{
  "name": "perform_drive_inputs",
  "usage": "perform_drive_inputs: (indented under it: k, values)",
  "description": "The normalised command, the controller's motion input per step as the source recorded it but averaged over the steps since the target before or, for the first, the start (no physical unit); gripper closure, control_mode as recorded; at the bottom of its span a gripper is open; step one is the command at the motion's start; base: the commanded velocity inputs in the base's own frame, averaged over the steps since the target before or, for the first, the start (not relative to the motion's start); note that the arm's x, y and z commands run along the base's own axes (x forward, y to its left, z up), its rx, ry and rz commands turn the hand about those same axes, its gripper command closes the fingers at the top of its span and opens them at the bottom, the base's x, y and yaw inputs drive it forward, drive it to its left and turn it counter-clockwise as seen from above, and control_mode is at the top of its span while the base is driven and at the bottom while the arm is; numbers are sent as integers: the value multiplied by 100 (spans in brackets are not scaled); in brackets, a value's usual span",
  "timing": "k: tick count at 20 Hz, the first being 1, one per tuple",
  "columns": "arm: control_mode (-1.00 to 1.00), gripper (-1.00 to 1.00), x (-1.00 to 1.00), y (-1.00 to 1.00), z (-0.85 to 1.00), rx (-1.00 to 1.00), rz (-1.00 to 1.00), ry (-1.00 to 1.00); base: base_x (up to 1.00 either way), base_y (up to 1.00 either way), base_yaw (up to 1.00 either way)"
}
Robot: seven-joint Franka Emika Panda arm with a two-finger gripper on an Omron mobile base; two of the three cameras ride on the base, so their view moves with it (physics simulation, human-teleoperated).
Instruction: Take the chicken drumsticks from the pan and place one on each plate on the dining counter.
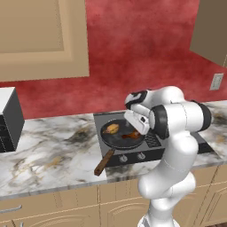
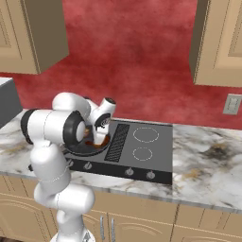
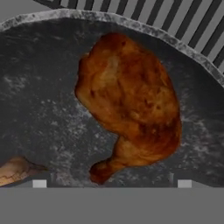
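Note:
The pan [image 1: 119, 138] sits on the left burner of the cooktop, its brown handle [image 1: 104, 162] pointing toward the counter's front edge. Inside lie the golden drumstick [image 1: 112, 128] and the dark reddish-brown drumstick [image 1: 131, 135]. In the hand view the reddish drumstick [image 3: 129, 107] looms large on the pan's floor [image 3: 39, 109], and the golden one [image 3: 11, 170] peeks in at the lower left. My gripper [image 3: 111, 183] is open just above the reddish drumstick, a fingertip on either side of its thin end. The plates and the dining counter are out of view.
A black cooktop [image 2: 142, 151] with front knobs is set in a marbled counter [image 1: 53, 150]. A grey appliance [image 1: 9, 117] stands at the left. Tan wall cabinets [image 1: 40, 40] hang above, and a wall outlet [image 2: 231, 104] is at the right.

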Motion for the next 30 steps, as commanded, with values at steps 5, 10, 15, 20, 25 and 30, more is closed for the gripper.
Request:
perform_drive_inputs:
  k: [5, 10, 15, 20, 25, 30]
  values:
    - [-100, -100, 25, 15, -26, 0, -17, 0, 0, 0, 0]
    - [-100, -100, 10, 6, -29, 0, -16, 4, 0, 0, 0]
    - [-100, -100, -4, 2, -24, 0, -13, 5, 0, 0, 0]
    - [-100, -100, -27, 3, -5, 0, -12, 0, 0, 0, 0]
    - [-100, -100, -35, 4, -3, 0, -12, 0, 0, 0, 0]
    - [-100, -100, 6, 5, -18, 0, -7, 0, 0, 0, 0]
